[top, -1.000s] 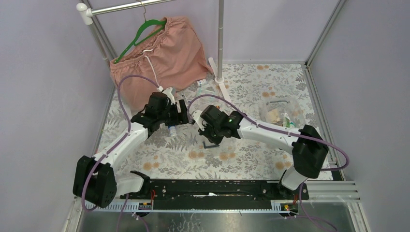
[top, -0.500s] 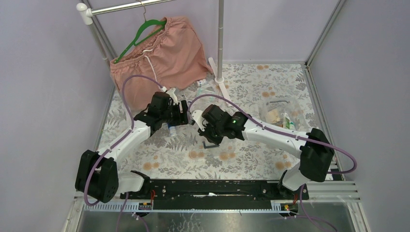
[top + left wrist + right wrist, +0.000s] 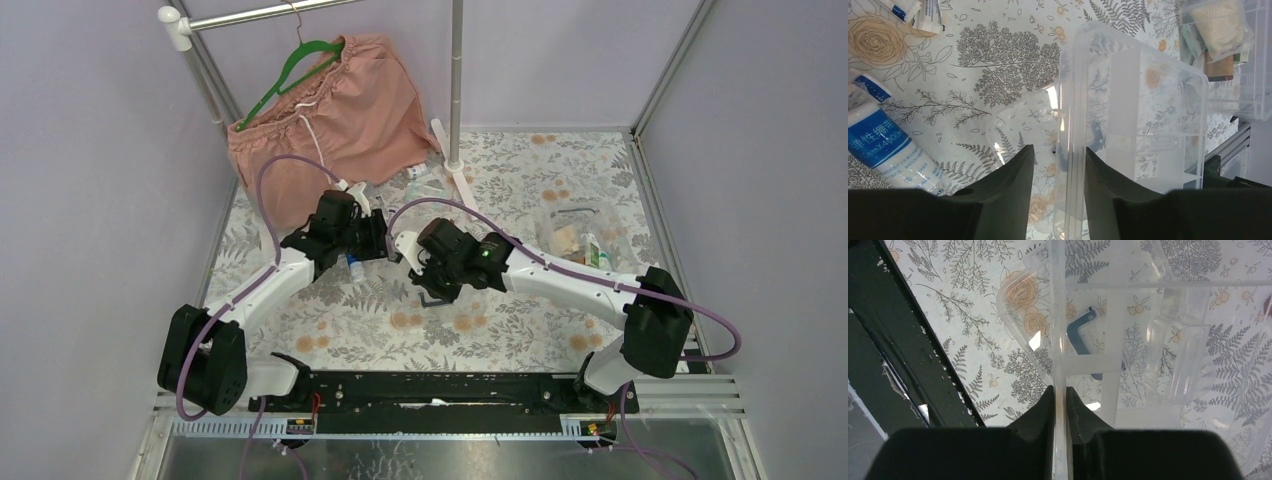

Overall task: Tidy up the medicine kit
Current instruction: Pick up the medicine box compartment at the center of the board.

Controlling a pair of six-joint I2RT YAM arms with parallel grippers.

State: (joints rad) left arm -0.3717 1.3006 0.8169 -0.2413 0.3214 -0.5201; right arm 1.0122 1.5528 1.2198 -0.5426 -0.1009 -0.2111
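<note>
- Since one second ago, the right arm has shifted a little to the right, and the right gripper (image 3: 412, 250) is now slightly higher. The left arm has changed very little.
- The right gripper (image 3: 1060, 389) is pinched tight on a thin wall of the clear plastic box (image 3: 1128, 315).
- The dark blue U-shaped handle (image 3: 1083, 335) shows through the plastic, over the floral table cover (image 3: 500, 330).
- The left gripper (image 3: 1058, 150) is only narrowly apart, with one finger on each side of the box rim (image 3: 1070, 125). A small gap shows on one side.
- The box is between both grippers, at the middle of the table.
- A white roll with a blue label (image 3: 883, 145) lies just beside the left gripper.
- Sachets (image 3: 923, 12) lie further away.
- A second clear container with supplies (image 3: 575, 235) is well apart, at the right side.
- Pink shorts (image 3: 330, 110) hang at the back.
</note>
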